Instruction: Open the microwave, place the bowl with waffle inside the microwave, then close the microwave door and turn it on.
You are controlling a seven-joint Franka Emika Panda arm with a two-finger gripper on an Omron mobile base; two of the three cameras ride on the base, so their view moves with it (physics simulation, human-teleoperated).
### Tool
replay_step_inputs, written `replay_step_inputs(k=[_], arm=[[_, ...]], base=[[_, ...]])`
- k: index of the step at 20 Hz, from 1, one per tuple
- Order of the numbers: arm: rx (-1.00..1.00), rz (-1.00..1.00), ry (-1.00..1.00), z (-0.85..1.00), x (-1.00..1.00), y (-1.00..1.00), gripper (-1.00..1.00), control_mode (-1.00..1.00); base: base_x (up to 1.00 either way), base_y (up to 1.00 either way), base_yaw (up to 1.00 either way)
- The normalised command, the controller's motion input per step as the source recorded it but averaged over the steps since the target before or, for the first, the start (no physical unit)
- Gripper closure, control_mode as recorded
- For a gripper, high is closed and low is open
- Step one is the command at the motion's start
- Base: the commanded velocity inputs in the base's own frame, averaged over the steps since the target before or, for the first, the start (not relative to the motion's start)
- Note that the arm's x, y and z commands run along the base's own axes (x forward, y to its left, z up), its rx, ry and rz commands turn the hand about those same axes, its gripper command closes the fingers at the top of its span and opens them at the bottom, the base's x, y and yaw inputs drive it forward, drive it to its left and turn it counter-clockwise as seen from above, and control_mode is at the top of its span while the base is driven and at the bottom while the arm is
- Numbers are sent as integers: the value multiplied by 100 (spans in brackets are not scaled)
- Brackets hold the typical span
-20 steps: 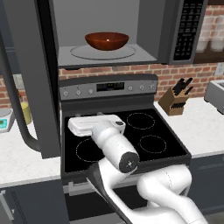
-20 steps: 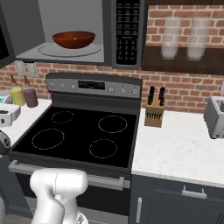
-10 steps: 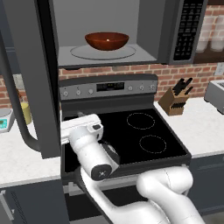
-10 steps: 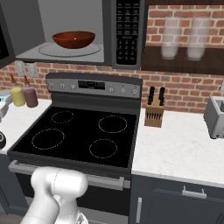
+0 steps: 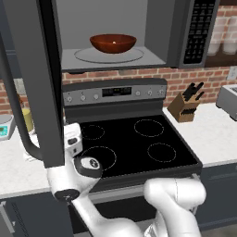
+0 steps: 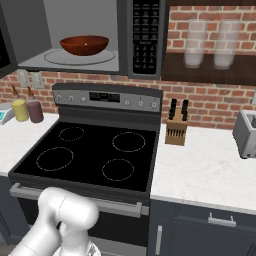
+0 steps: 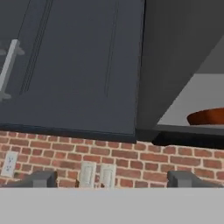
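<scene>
bowl [image 5: 113,43] on turntable in microwave [image 6: 100,35], door [image 5: 37,78] open far left, gripper [image 7: 111,179] wide, holding nothing

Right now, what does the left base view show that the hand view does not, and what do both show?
Left base view alone: the stove with its four burner rings, the knife block, the toaster and the microwave's button panel.

Hand view alone: the open claw.

Both: the bowl inside the open microwave, and the brick wall.
</scene>
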Motion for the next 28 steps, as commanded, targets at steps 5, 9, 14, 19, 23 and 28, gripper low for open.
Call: replay_step_inputs(k=[5, 9, 14, 19, 23, 28], arm=[[-4, -18, -14, 0, -7, 72, -100, -100], [0, -22, -21, 0, -8, 62, -100, -100], [0, -24, -20, 0, -2, 68, -100, -100], [-1, -22, -17, 0, 0, 73, -100, -100], [0, -18, -12, 10, 0, 60, -100, -100], [0, -19, -6, 16, -22, 12, -100, -100]], base=[[0, 0, 0], [0, 0, 0], [0, 0, 0], [0, 0, 0], [0, 0, 0], [0, 0, 0]])
